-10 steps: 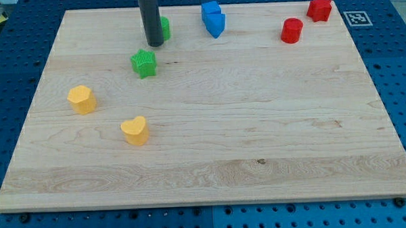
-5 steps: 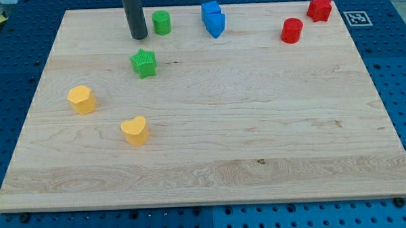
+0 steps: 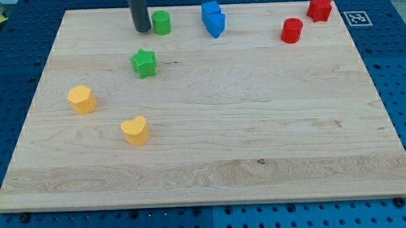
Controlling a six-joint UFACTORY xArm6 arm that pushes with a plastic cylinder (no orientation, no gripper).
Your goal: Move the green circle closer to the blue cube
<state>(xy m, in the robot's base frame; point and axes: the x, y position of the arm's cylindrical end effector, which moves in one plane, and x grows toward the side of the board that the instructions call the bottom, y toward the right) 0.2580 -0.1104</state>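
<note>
The green circle [image 3: 161, 23] stands near the board's top edge, left of centre. My tip [image 3: 142, 29] rests on the board just left of it, very close or touching. The blue cube [image 3: 210, 10] sits further to the right at the top edge, with a second blue block [image 3: 216, 24] right below and against it. A bare gap of board lies between the green circle and the blue blocks.
A green star [image 3: 144, 62] lies below the tip. A yellow hexagon-like block [image 3: 82, 99] and a yellow heart [image 3: 134, 130] lie at the left. A red cylinder [image 3: 291, 30] and a red block [image 3: 319, 8] sit at the top right of the wooden board [image 3: 257, 125].
My tip moved left from in front of the green circle, then up and slightly right to sit just left of it. The blocks have not moved.
</note>
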